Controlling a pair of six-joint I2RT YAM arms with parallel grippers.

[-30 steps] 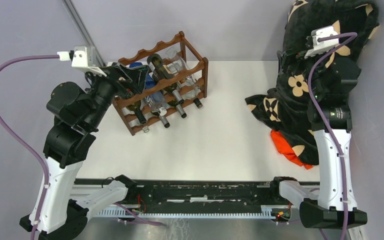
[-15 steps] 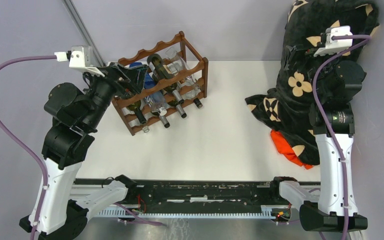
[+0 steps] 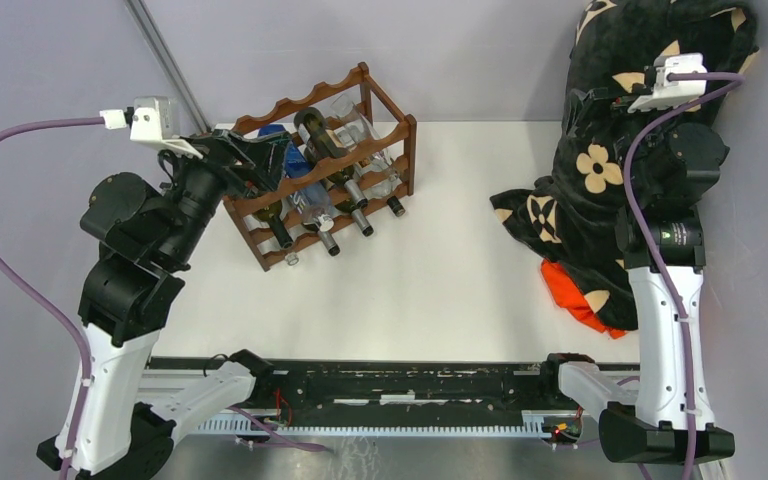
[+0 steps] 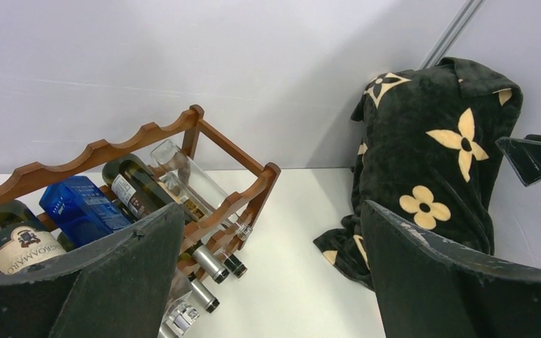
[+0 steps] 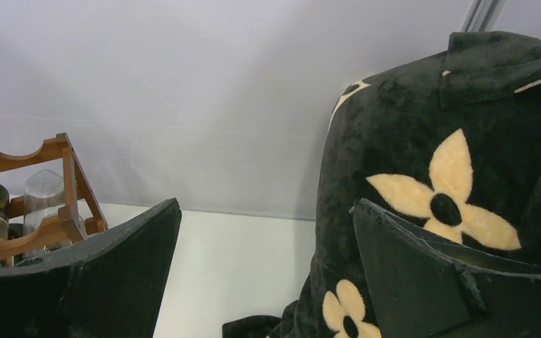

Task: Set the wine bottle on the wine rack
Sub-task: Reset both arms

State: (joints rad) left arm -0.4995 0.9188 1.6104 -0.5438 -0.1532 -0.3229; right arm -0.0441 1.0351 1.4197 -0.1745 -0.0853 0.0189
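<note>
The wine rack (image 3: 300,102) stands at the far left of the table (image 3: 460,250), its length running 8 to 2 o'clock in the top view. Every bottle I can make out, the blue bottle (image 4: 81,208) included, lies in it with neck toward 5 o'clock (no loose one shows). The left gripper (image 4: 271,205), fingers wide and holding nothing, hangs at the rack's left end, so it is the nearer arm; the right gripper (image 5: 265,204), equally wide and bare, is well apart at 3 o'clock beside the flowered blanket (image 3: 600,170).
</note>
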